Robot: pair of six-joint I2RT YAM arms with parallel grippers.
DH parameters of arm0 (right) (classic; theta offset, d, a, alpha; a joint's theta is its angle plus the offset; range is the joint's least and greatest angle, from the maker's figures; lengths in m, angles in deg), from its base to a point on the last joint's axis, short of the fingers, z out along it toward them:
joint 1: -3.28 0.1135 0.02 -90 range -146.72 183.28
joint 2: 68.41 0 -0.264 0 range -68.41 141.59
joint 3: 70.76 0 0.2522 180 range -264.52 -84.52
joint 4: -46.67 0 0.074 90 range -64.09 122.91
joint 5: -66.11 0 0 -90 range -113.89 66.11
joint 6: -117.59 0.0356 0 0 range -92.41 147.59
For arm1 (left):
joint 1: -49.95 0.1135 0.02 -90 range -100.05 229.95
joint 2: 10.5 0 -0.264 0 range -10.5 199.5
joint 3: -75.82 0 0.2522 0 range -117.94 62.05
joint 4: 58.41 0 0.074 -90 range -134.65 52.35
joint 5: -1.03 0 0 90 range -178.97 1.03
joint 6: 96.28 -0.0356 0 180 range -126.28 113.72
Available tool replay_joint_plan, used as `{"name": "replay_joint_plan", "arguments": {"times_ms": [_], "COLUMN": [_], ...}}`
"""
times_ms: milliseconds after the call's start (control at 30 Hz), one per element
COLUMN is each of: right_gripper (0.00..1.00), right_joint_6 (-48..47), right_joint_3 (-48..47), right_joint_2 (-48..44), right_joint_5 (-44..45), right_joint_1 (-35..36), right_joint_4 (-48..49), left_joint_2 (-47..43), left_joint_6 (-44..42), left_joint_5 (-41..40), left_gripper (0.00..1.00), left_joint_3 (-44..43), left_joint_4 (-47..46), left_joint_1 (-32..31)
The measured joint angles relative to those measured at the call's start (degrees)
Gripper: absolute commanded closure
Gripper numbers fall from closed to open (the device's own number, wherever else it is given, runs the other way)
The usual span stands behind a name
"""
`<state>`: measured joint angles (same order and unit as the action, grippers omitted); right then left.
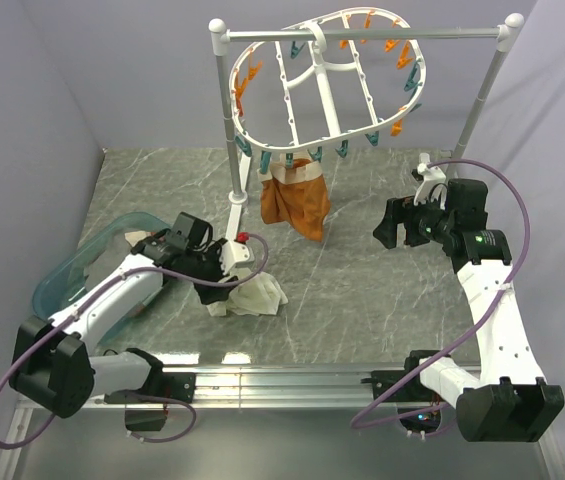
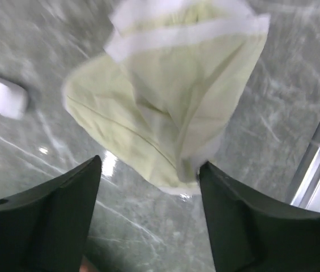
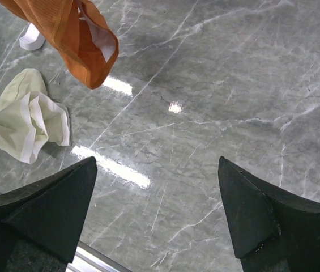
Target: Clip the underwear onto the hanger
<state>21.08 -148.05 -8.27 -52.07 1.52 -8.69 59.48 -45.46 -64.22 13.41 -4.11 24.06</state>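
The left gripper (image 2: 148, 165) is seen low over the table (image 1: 362, 290) with its two dark fingers (image 2: 58, 209) spread wide, and nothing is clamped between them. In the left wrist view the underwear (image 2: 165, 102) is found at 12 o'clock from the gap, lying crumpled and pale yellow on the marble, with its near hem reaching down between the fingertips. Whether the right-hand finger touches that hem cannot be told.

From above, the underwear (image 1: 254, 296) is placed at about 7 o'clock from the table's middle, right at the left gripper's (image 1: 218, 287) tips.

The right gripper (image 1: 392, 225) is held above the table at 3 o'clock, jaws parted and empty. In its own view (image 3: 157, 161) bare marble is framed, with the underwear (image 3: 21, 116) at 9 o'clock.

The hanger (image 1: 324, 95) is hung tilted on a white rail (image 1: 362, 33) at 12 o'clock. An orange garment (image 1: 295, 205) is clipped to its near rim and is hung down toward the table.
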Motion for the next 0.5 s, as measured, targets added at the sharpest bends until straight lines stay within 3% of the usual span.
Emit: {"name": "replay_joint_plan", "arguments": {"times_ms": [133, 267, 500], "right_gripper": [0.06, 0.06, 0.07], "right_joint_6": [-0.13, -0.31, -0.42], "right_joint_3": [0.24, 0.35, 1.29], "right_joint_2": [0.0, 0.02, 0.11], "right_joint_5": [0.02, 0.04, 0.07], "right_joint_1": [0.0, 0.0, 0.0], "right_joint_4": [0.02, 0.02, 0.0], "left_joint_2": [-3.8, -10.64, -7.93], "left_joint_6": [-0.46, -0.44, 3.06], "left_joint_5": [0.72, -1.68, -15.06], "left_gripper": [0.24, 0.28, 0.28], "left_joint_3": [-2.01, -0.33, 4.55], "left_joint_4": [-1.4, -5.18, -13.22], "left_joint_1": [-3.72, -13.14, -28.87]}}
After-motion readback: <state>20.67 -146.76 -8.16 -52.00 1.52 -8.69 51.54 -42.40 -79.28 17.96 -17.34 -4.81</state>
